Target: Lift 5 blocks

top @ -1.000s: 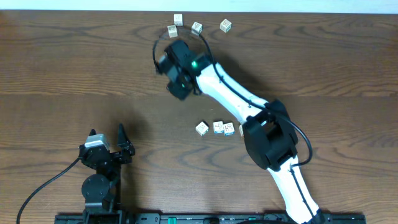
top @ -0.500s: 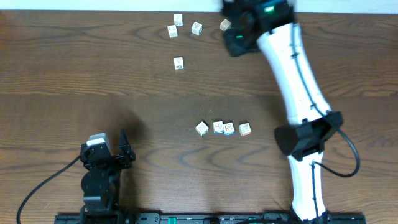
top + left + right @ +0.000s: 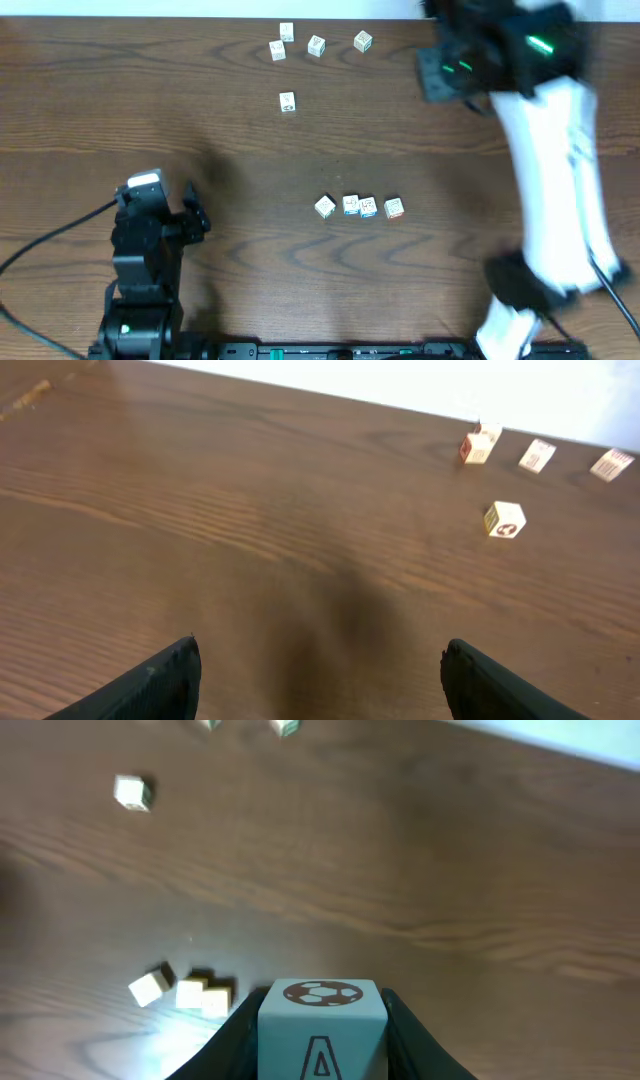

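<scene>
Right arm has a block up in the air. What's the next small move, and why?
Probably swing the right end effector toward the row of four blocks and lower: it grips a block clear of the table, well away from that row.

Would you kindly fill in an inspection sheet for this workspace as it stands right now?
Surface: brown wood-grain table.
Job's things: row of four blocks near the middle; cluster of four blocks near the far edge; lone block just nearer than the cluster; held block, with a football picture and the letter A, between the right fingers.
Clutter: nothing seen.
Grippers: left gripper open and empty over bare wood; right gripper shut on the held block, raised off the table.
Cables: black cable trailing from the left arm; second cable at the right arm.
Surroundings: pale strip beyond the far edge.
</scene>
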